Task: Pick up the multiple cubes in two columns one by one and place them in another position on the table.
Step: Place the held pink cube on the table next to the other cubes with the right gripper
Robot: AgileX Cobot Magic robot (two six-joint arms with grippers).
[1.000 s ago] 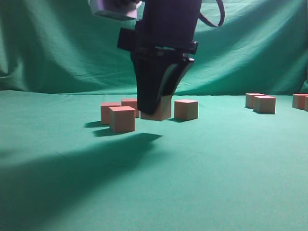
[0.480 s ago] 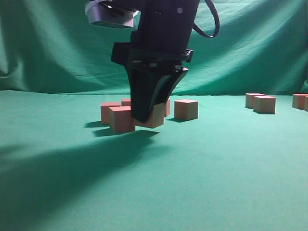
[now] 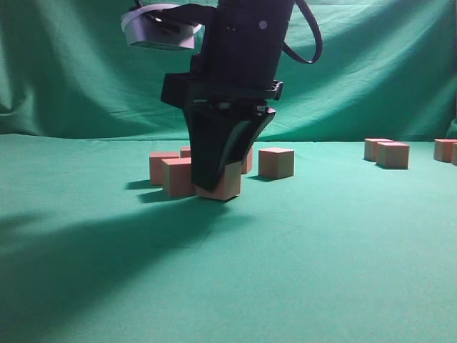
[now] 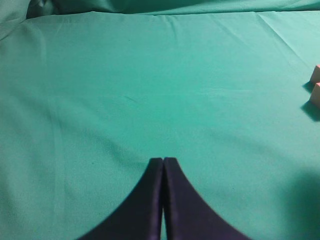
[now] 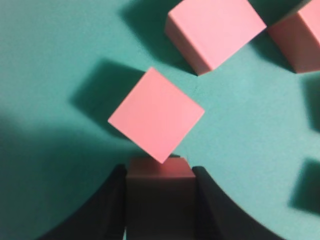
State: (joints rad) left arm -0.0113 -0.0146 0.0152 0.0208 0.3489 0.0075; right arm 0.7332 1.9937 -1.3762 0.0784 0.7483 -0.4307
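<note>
One cube (image 3: 227, 182) sits clamped between the black fingers of your right claw (image 3: 218, 187), low over the green tabletop (image 3: 300, 250); from the exterior view you cannot tell whether its underside touches the cloth or hangs just above it. In the right wrist view the same cube (image 5: 160, 192) fills the gap between the two fingers, dark in their shadow.

Several more cubes lie close around that claw. Just to its left stands a cube (image 3: 177, 176), seen from the wrist as a diamond-turned cube (image 5: 156, 115) directly ahead of the fingertips and very near the held one. Behind and left rests another cube (image 3: 158, 166); to the right, slightly farther back, a lone cube (image 3: 276, 162). Well apart to the right, near the backdrop (image 3: 371, 64), you see a pair of cubes (image 3: 387, 152) and two more cubes (image 3: 445, 149) at the frame edge.

Your left claw (image 4: 163, 167) has its fingers pressed together, gripping nothing, over bare cloth; two cube edges (image 4: 315, 85) show far to its right.
</note>
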